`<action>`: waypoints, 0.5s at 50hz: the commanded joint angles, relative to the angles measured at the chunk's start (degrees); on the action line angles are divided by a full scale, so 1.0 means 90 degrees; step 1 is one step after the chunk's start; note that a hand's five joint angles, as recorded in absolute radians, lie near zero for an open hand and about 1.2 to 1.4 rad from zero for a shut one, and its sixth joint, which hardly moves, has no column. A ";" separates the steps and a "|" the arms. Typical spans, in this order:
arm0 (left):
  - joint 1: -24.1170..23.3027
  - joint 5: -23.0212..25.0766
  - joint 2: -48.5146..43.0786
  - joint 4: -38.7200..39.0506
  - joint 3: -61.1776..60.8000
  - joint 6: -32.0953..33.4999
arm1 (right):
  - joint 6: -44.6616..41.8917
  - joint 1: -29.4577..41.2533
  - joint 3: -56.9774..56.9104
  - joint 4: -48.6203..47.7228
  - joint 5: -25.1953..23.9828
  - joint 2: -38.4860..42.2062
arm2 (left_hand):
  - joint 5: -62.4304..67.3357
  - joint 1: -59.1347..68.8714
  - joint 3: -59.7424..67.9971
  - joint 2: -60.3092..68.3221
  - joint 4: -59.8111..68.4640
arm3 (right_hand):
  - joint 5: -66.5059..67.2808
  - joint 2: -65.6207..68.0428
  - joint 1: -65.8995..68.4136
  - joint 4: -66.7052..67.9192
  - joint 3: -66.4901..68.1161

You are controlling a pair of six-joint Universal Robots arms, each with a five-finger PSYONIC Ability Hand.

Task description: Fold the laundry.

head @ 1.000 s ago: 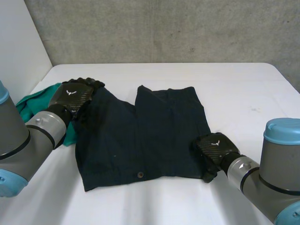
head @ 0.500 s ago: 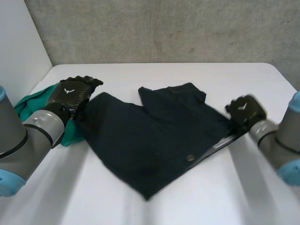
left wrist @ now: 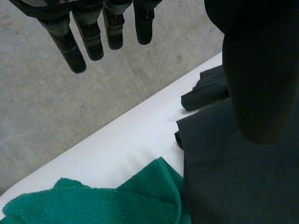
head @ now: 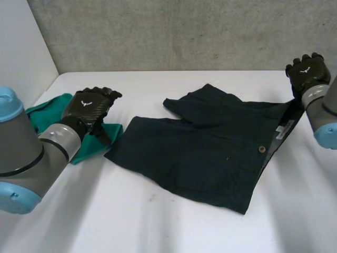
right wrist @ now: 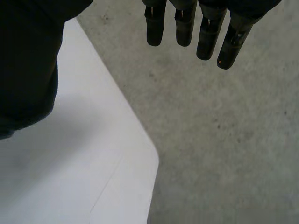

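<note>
Dark shorts point(head: 205, 153) are spread on the table point(head: 158, 221), touched at 9 o'clock by a green towel point(head: 47, 113). The left hand point(head: 89, 105) is held over the towel, fingers straight, apart, nothing gripped. The right hand point(head: 306, 71) is held at the shorts' 2 o'clock, fingers straight, empty.

The shorts point(head: 200, 147) are matt woven cloth with a metal-looking button point(head: 261, 149). The towel point(left wrist: 93, 205) is nubby terry. The table point(head: 158, 221) is smooth with a soft sheen, the wall point(head: 184, 31) rough concrete. The left hand point(head: 89, 105) has a glossy carbon-weave back.
</note>
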 commanded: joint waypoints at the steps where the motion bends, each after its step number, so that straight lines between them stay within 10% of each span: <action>1: 0.0031 0.0342 -0.0621 -0.0040 0.0200 0.0996 | 0.1172 0.0006 0.1381 0.2531 0.0028 -0.1505 | 0.0148 0.0336 0.0206 0.0248 0.0249 | -0.0379 -0.0250 -0.0133 -0.0342 -0.0196; 13: 0.0050 0.0635 -0.1724 -0.0060 0.0405 0.2521 | 0.2553 0.0006 0.4291 0.2496 -0.1651 -0.3945 | 0.1193 0.1381 0.1251 0.1293 0.1294 | -0.0379 -0.0250 -0.0133 -0.0342 -0.0196; 25: -0.0028 0.0635 -0.2291 -0.0070 0.0834 0.2541 | 0.2797 0.0728 0.5807 0.2037 -0.1907 -0.4427 | 0.2183 0.2371 0.2241 0.2283 0.2284 | 0.0115 0.0245 0.0361 0.0153 0.0299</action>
